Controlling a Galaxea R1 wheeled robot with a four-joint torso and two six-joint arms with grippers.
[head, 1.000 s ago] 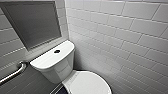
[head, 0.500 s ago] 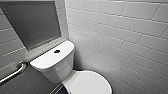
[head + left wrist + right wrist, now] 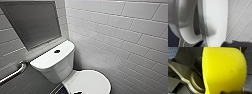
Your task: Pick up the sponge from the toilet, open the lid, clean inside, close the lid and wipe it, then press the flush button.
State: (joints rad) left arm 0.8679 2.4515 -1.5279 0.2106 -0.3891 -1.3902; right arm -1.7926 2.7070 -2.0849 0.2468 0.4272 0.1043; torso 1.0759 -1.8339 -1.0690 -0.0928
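Jaws of the right gripper [image 3: 228,91] look pressed onto the bright yellow, soft, round-ended sponge [image 3: 224,70]. Only a dark edge at the sponge's base can be made out, so this is probably a pinch rather than plainly one. The sponge hangs close before the right wrist camera, clear of the dark blue-grey small-tiled floor [image 3: 173,52] behind it.

Of the left gripper [image 3: 235,44] a dark blurred shape shows at the edge of the left wrist view, and its jaws are spread. It sits just beside the white smooth oval plastic lid [image 3: 215,22]. The rounded white ceramic bowl [image 3: 184,26] lies under the lid with a narrow dark gap between the two, and the white brick-tiled wall [image 3: 240,18] is beyond.

In the head view the white glossy ceramic toilet [image 3: 56,71] stands in the tiled corner, its lid lifted partway off the bowl. The small round dark flush button [image 3: 57,51] sits in the middle of the flat tank top [image 3: 47,58]. A silver metal grab bar [image 3: 13,72] runs along the left wall, below a dark grey rectangular recessed panel [image 3: 32,22].

Against the pictures of a second and half a second ago, the head view newly shows a dark gripper tip at the lid's lower edge. Toilet, button, bar and panel fall in the same places, but the lid has begun to lift.
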